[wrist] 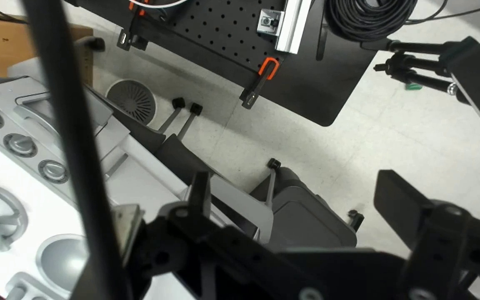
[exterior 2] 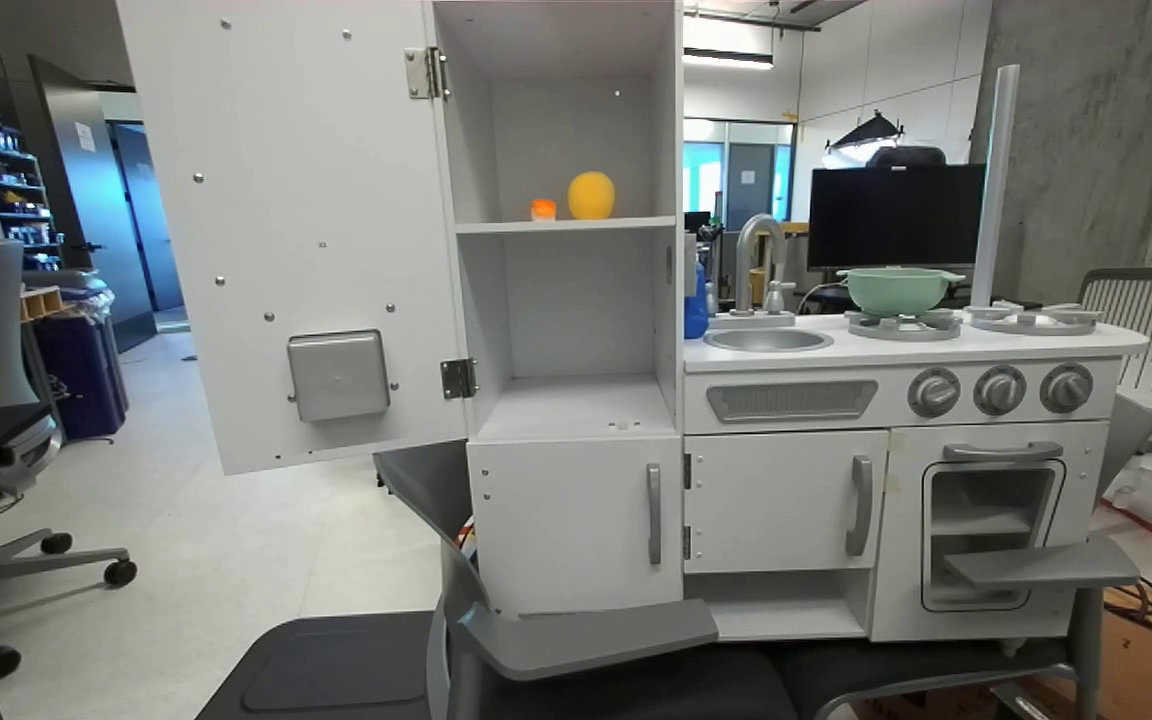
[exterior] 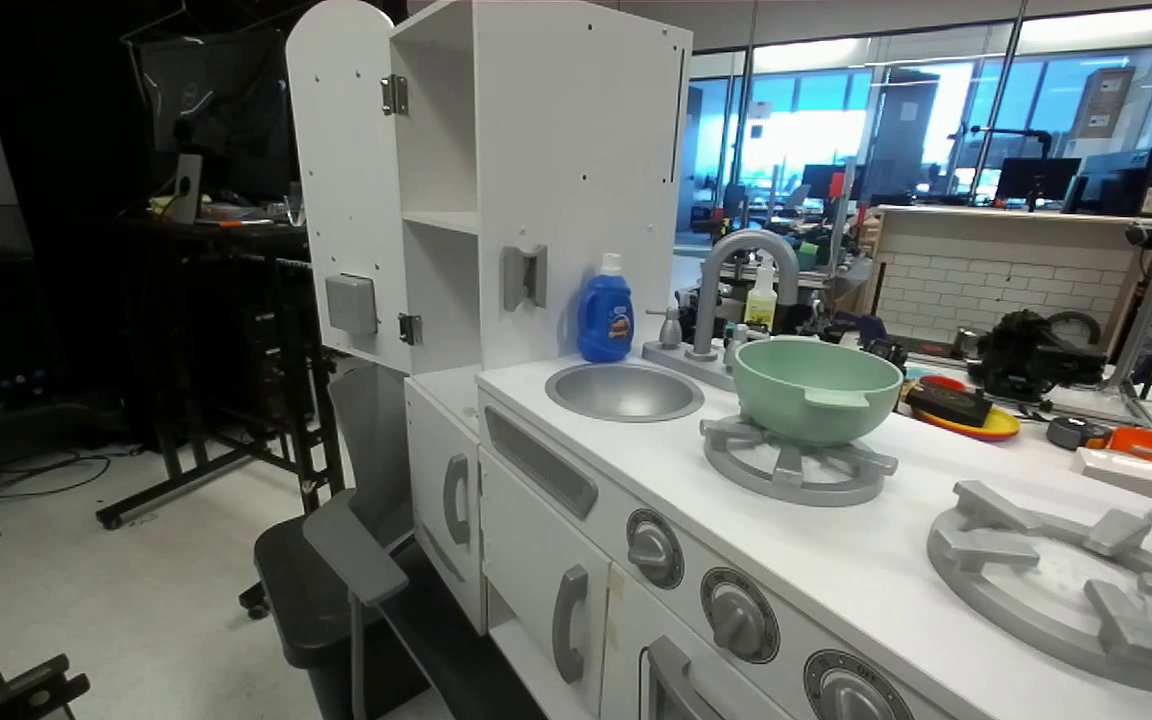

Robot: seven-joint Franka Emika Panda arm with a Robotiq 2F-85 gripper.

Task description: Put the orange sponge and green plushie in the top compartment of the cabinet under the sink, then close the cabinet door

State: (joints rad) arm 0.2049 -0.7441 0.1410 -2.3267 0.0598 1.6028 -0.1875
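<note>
The white cabinet door under the sink is shut, with a grey handle; the same door shows in an exterior view. No orange sponge or green plushie can be made out. A small orange and white object and a yellow round object sit on the upper shelf of the tall cabinet, whose upper door stands wide open. My gripper shows only in the wrist view. Its fingers are wide apart with nothing between them, high over the floor and chairs beside the kitchen.
A green bowl stands on a burner beside the sink. A blue bottle stands behind the sink. Grey chairs stand close in front of the cabinets. A black table with orange clamps lies across the floor gap.
</note>
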